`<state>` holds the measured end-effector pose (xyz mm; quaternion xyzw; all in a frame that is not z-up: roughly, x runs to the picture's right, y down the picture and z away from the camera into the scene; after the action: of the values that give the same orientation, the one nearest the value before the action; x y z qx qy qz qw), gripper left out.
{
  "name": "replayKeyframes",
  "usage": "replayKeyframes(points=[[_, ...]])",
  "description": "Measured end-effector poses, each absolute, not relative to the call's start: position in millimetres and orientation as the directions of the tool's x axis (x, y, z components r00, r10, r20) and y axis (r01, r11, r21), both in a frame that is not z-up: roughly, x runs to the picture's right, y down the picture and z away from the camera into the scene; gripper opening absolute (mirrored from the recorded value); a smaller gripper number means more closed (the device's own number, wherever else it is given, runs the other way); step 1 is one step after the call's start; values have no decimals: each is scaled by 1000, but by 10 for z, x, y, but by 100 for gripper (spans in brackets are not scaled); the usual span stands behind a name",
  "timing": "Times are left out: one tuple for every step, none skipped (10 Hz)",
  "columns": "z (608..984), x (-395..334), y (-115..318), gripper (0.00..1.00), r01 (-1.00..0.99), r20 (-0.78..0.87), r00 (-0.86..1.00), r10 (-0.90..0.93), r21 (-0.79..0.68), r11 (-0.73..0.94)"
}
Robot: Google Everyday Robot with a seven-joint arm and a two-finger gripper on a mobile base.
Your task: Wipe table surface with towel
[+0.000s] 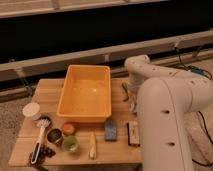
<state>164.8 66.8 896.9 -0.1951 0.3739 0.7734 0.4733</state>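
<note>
Single white arm [150,75] reached in from the right over the table [49,93], its bulky near link covering the table's right edge and near-right corner. Gripper [132,101] pointed down close to the right edge, roughly midway along it, just right of the tub [85,92]; much of it sat tucked against the arm. Fingers were drawn fully together. Towel [133,107], a small whitish-grey scrap with a bluish tint, showed directly under the fingertips, right at them. Whether the fingers actually pinched it could not be made out. A small green item [125,91], kind unclear, lay between the tub's right wall and the gripper. The tub, orange and rectangular, sat mid-table, nearer the far edge. Along the near edge, left to right: a brush [39,135] with a white head, handle running toward the near-left corner; dark berries [46,151] beside that handle; a dark cup [54,136]; an orange item [68,129], round; a green cup [71,145]; a yellow item [92,145], long and pale; a blue-grey sponge [110,130]; a brown block [133,134] hard against the arm's outline. A round white container [31,111] stood at the left edge, apart from the tub.
</note>
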Motion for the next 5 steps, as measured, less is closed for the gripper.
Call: replayKeyframes(points=[[8948,1475,700,0,-899,-677,-436,593,362,-248],[8915,1407,729,0,-907,-687,-418,595,347,-237],[8847,1291,808,0,-922,-704,-386,596,323,-216],[8753,1151,903,0,-936,-727,-351,590,296,-192],[8684,1087,984,0,-944,-747,-329,578,282,-172]])
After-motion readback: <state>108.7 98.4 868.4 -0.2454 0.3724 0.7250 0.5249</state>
